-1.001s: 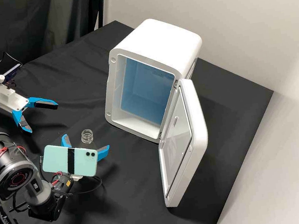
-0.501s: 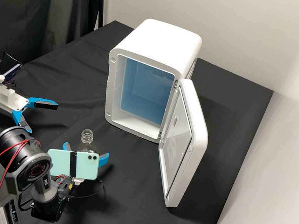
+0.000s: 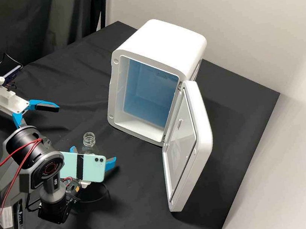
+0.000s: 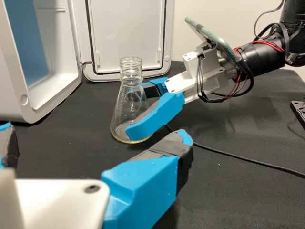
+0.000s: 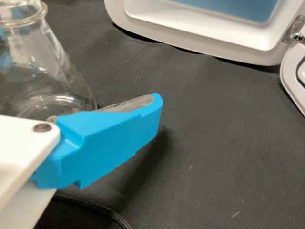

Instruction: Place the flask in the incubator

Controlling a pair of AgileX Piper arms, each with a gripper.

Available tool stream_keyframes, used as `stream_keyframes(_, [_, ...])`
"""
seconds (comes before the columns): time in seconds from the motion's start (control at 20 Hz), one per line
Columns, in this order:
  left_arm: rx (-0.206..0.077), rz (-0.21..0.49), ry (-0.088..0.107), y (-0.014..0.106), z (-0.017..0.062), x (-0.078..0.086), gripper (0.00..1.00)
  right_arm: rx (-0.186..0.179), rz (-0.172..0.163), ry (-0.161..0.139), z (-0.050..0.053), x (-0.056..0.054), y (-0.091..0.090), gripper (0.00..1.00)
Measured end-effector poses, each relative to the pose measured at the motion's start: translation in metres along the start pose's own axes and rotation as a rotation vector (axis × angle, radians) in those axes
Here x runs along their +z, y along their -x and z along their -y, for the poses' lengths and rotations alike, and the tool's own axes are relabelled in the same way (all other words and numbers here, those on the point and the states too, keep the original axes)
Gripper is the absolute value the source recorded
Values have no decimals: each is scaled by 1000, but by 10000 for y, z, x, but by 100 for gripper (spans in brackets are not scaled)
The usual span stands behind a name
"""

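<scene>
A clear glass flask point(image 3: 88, 140) stands upright on the black bench, in front of the open white incubator point(image 3: 158, 45) with its blue inside. My right gripper point(image 3: 91, 155) is open and low at the flask's base, with one blue finger on each side of it. The left wrist view shows the flask point(image 4: 128, 102) with the near finger point(image 4: 152, 114) crossing its base; whether the pad touches the glass I cannot tell. The right wrist view has the flask point(image 5: 38, 71) beside a finger point(image 5: 109, 126). My left gripper point(image 3: 41, 117) hovers open and empty at the far left.
The incubator's door point(image 3: 190, 139) hangs wide open to the right of the opening, near the bench's right edge. A pale green phone point(image 3: 84, 168) is mounted on the right wrist. A black cable point(image 4: 248, 160) lies on the bench behind the right gripper.
The right arm's big joint has swung right and up in the view, and its gripper has shifted a little nearer and lower around the flask. The flask and the left arm have stayed put.
</scene>
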Motion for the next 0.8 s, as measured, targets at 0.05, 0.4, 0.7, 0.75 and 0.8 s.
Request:
stream_keyframes(0.05, [0, 0, 0, 0, 0, 0, 100, 1, -2, 2, -5, -2, -15, 100])
stream_keyframes(0.4, [0, 0, 0, 0, 0, 0, 100, 23, 0, 24, -47, -4, -85, 100])
stream_keyframes(0.7, [0, 0, 0, 0, 0, 0, 100, 29, -6, 33, -64, -15, -147, 100])
stream_keyframes(0.75, [0, 0, 0, 0, 0, 0, 100, 29, -5, 32, -64, -13, -150, 100])
stream_keyframes(0.8, [0, 0, 0, 0, 0, 0, 100, 29, -2, 30, -61, -11, -157, 100])
